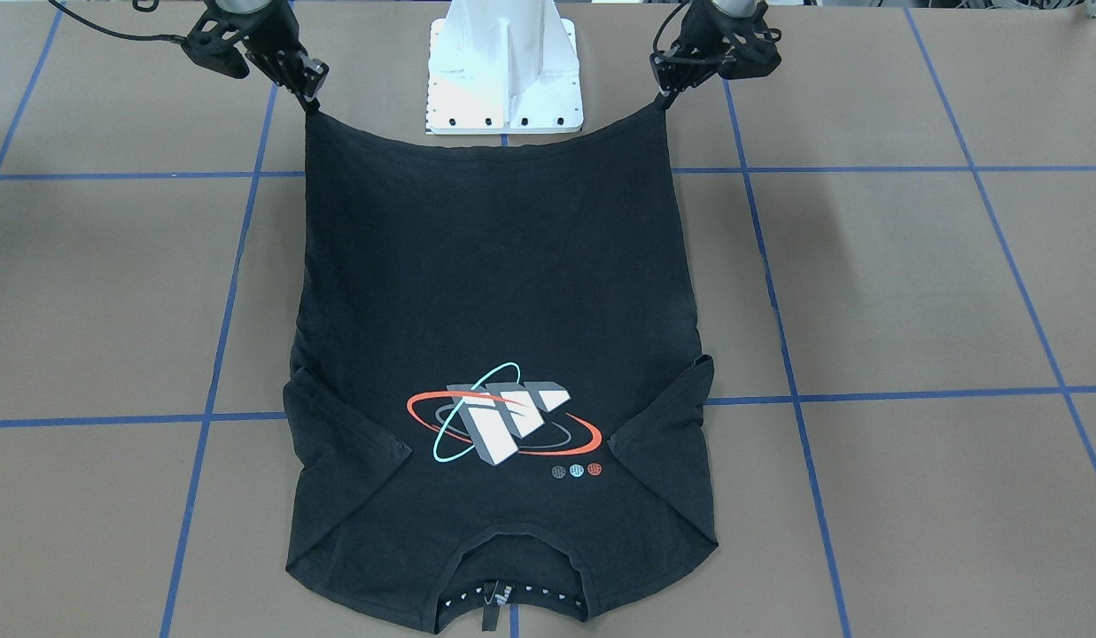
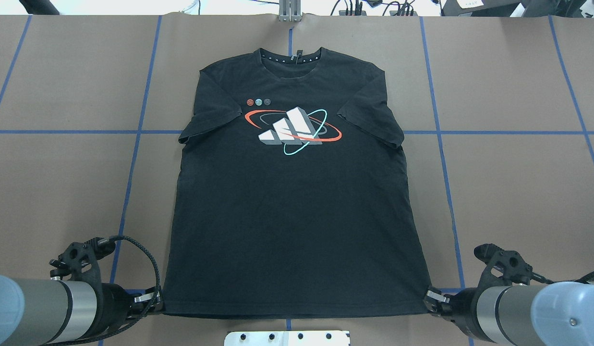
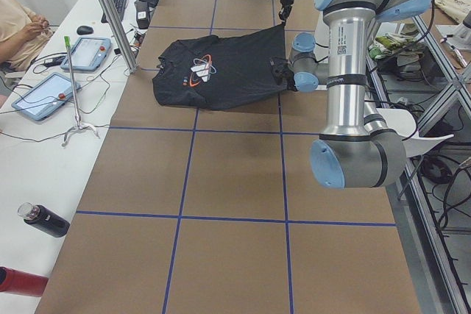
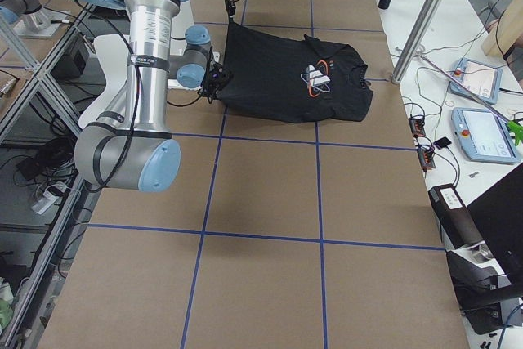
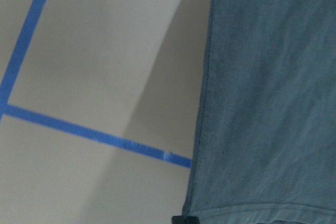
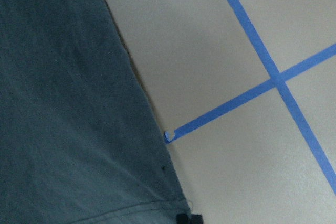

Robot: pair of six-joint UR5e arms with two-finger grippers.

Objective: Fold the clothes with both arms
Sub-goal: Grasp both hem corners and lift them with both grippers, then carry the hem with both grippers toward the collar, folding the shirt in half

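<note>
Shirt (image 2: 297, 202) print up, hem lifted off the table; left fingers (image 2: 144, 298) and right fingers (image 2: 437, 298) each pinch a hem corner.

Brightly and evenly lit from overhead, without glare. Sharp in the fixed views; soft and washed pale at both wrists. Ahead of the left gripper (image 5: 179, 219), a broad grey shadow beside the T-shirt (image 5: 262, 103); ahead of the right gripper (image 6: 189, 217), only a thin one.

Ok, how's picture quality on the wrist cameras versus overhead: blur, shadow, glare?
Left wrist view: soft focus, T-shirt washed to blue-grey, a broad shadow across the table; right wrist view: same tint, thin edge shadow; overhead view: sharp, even, no glare.
</note>
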